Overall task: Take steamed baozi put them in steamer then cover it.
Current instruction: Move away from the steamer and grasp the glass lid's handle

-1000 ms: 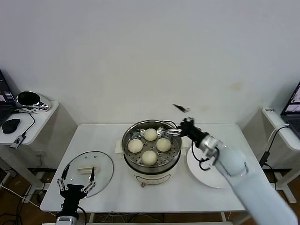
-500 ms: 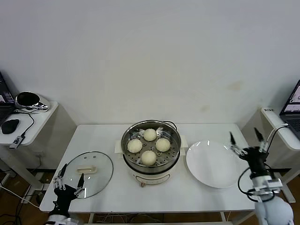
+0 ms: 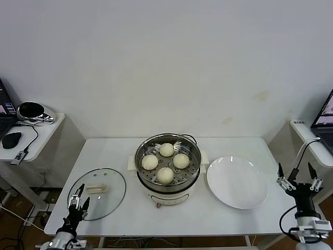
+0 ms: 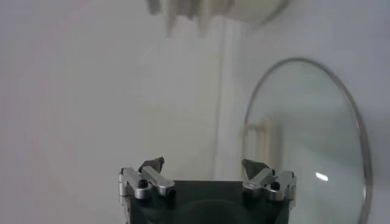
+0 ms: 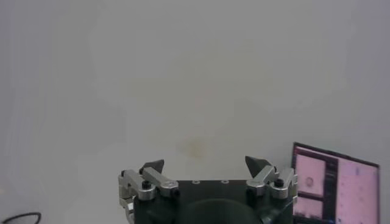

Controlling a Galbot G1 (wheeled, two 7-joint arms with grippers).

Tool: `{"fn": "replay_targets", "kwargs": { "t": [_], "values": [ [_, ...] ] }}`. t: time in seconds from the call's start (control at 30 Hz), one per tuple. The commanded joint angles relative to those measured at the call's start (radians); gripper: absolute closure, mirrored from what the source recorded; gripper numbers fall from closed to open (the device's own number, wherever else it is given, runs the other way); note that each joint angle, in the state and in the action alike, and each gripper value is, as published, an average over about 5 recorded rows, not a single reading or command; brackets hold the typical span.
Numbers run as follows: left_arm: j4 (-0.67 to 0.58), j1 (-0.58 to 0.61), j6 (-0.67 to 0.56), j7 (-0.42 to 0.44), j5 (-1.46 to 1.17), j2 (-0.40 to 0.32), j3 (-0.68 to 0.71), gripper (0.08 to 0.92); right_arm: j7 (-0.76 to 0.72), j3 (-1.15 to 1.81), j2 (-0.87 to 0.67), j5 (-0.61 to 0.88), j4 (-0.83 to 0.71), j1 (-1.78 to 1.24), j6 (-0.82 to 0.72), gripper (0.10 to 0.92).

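1. Buns first: all four buns [image 3: 166,162] sit on the tray inside the steamer [image 3: 167,165], which stands mid-bench [image 3: 114,151].
2. A second ago the right arm reached over the steamer's right rim; now the right claw [image 3: 298,178] has pulled well away to the steamer's far right, past the plate [image 3: 238,182], near the bench's right edge. It is spread wide and carries nothing.
3. The left claw [image 3: 79,200] has dropped and turned: it hangs low at the near edge of the lid [image 3: 97,193], left of the steamer, its prongs apart and empty.
4. My reading: loading is done, and only covering remains.
5. The lid lies flat on the bench, left of the steamer, well apart from it, its bar handle [image 3: 96,188] facing up and untouched.
6. The left claw looks best placed to take that handle.
7. The plate lies bare, just right of the steamer.
8. A side table [image 3: 36,135] further left holds a mouse and a shiny device, clear of the work.
9. Nothing lies between lid and steamer; the buns sit below the rim, so the lid should seat.
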Motion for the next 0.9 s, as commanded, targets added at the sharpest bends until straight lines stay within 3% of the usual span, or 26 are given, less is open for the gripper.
{"fn": "replay_targets", "kwargs": {
  "t": [0.03, 0.9],
  "values": [
    [0.158, -0.169, 0.000, 0.005, 0.138, 0.020, 0.057, 0.177, 0.003, 0.046, 0.033, -0.006, 0.008, -0.042, 0.016, 0.203],
    [0.303, -0.347, 0.003, 0.057, 0.026, 0.020, 0.141, 0.185, -0.004, 0.067, 0.039, -0.016, 0.003, -0.059, 0.022, 0.203]
  ]
}}
